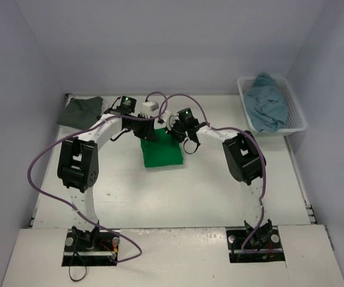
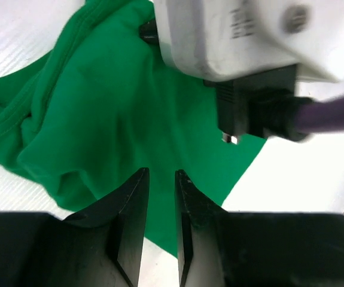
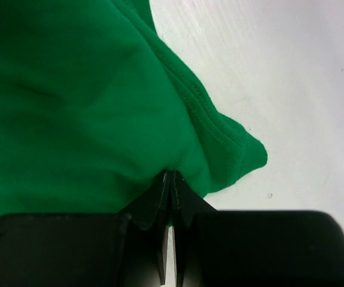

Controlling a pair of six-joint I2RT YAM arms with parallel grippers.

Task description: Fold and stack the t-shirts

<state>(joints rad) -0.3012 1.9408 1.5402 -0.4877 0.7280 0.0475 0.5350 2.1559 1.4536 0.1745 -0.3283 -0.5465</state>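
Right gripper pinches one green shirt, left gripper unclear; one grey shirt, one teal shirt.

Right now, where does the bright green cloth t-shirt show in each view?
Top external: bright green cloth t-shirt near the picture's centre.
Left wrist: it covers the upper left and centre.
Right wrist: it fills the left side.
Shared landmark: the white table bordering it.

The green shirt lies part-folded and rumpled at centre, a hemmed corner pinched in my right gripper. The grey shirt lies at ten o'clock, the teal shirt crumpled at two.
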